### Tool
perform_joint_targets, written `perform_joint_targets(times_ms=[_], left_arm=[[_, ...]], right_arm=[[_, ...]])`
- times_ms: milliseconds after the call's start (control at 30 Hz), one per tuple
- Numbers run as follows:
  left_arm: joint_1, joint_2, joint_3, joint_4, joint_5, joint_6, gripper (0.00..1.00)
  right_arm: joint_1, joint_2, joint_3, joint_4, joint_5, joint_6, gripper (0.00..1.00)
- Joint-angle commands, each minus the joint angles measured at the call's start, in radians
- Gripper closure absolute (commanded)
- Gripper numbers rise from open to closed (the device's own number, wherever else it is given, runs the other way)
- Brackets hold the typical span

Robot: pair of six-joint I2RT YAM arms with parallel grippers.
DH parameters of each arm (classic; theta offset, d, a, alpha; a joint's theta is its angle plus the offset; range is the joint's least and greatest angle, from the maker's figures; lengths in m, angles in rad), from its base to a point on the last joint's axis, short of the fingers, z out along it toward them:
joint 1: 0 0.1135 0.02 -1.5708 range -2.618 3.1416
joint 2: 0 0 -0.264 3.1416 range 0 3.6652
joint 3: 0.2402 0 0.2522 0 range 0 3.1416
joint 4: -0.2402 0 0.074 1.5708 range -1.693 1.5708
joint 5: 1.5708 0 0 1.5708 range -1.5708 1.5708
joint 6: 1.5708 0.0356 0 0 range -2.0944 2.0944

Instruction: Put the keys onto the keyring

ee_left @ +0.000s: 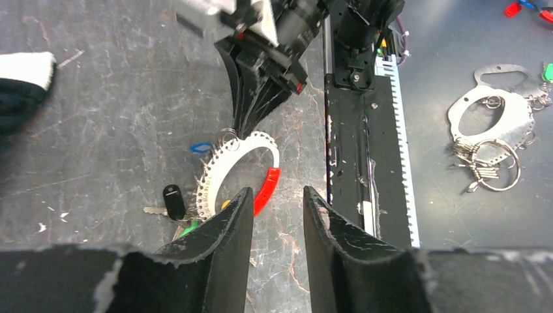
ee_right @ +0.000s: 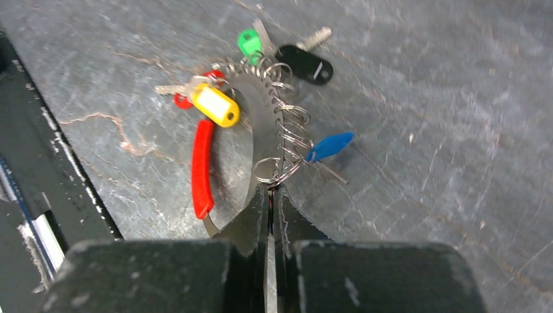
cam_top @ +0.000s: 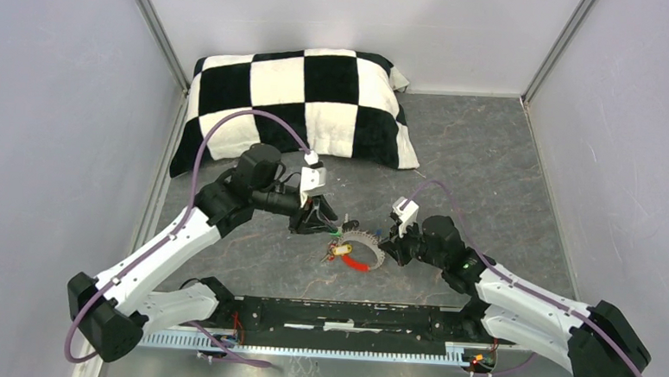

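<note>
The keyring (ee_right: 259, 104) lies on the table (cam_top: 488, 162) near the middle of its near edge, between our two grippers. Our right gripper (ee_right: 269, 195) has its fingers pressed together on one end of the keyring, where a small split ring hangs. Our left gripper (ee_left: 276, 193) hovers over the loop with its fingers apart and nothing between them.

We judge the task partly done. The yellow key (ee_right: 215, 104), red key (ee_right: 182, 101) and green key (ee_right: 248, 44) sit bunched against the loop as if hung on it (we cannot see every link). The blue key (ee_right: 329, 145) lies just beside the split rings, and we cannot tell whether it is threaded. A black key (ee_right: 304, 63) rests beside the green one, seemingly loose. No container shows in any view.
</note>
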Motion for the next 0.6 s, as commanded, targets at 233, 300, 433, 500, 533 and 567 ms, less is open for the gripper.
perform_joint_targets(times_ms=[233,300,433,500,533,567], left_arm=[[0.045,0.221,0.103,-0.17,0.154,0.175,0.47],[0.047,0.24,0.101,-0.204,0.191,0.214,0.43],[0.046,0.248,0.075,-0.217,0.219,0.255,0.44],[0.046,0.252,0.064,-0.219,0.215,0.275,0.44],[0.045,0.253,0.059,-0.22,0.214,0.288,0.44],[0.045,0.253,0.054,-0.22,0.213,0.301,0.44]], right_arm=[[0.0,-0.113,0.166,-0.073,-0.259,-0.263,0.99],[-0.001,-0.111,0.203,-0.085,-0.293,-0.272,0.99],[-0.001,-0.099,0.274,-0.095,-0.359,-0.263,0.99],[-0.001,-0.098,0.296,-0.091,-0.388,-0.252,0.99],[-0.001,-0.097,0.305,-0.088,-0.401,-0.245,0.99],[-0.001,-0.097,0.313,-0.085,-0.414,-0.237,1.0]])
